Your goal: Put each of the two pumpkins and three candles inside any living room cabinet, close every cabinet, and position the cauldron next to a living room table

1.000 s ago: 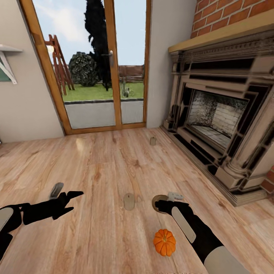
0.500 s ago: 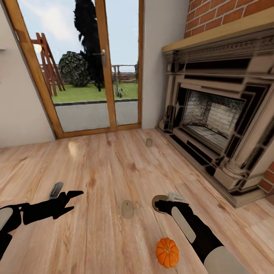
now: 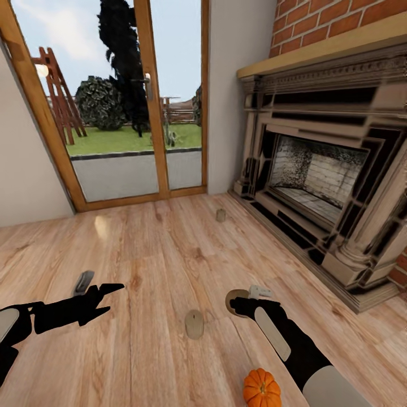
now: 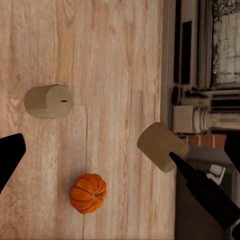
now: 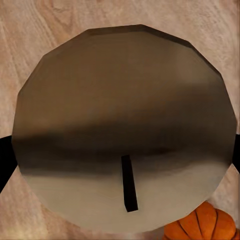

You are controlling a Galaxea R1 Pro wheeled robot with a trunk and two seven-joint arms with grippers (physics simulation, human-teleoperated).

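The right end effector (image 3: 240, 305) is clamped on a candle (image 5: 125, 130), held above the wooden floor (image 3: 158, 249) with its wick end facing the wrist camera; black fingertips (image 5: 4, 160) show at both sides of it. The left end effector (image 3: 104, 294) has its fingers apart and carries nothing.

A second candle (image 3: 194, 324) stands upright on the floor between the two arms. A third candle (image 3: 221, 215) stands farther off, near the fireplace (image 3: 316, 186) and the glass door (image 3: 130, 113). One pumpkin (image 3: 262, 389) sits on the floor just beside the right forearm.

The step in hand looks like gathering before a trip to the cabinet. To do it well, keep the right grip steady and level while the base moves. The free left end effector could take the second candle; since it stands upright, the fingers should come from above and close across its round body, or it may tip over. The pumpkin is close to the right arm, so any swing there risks knocking it.
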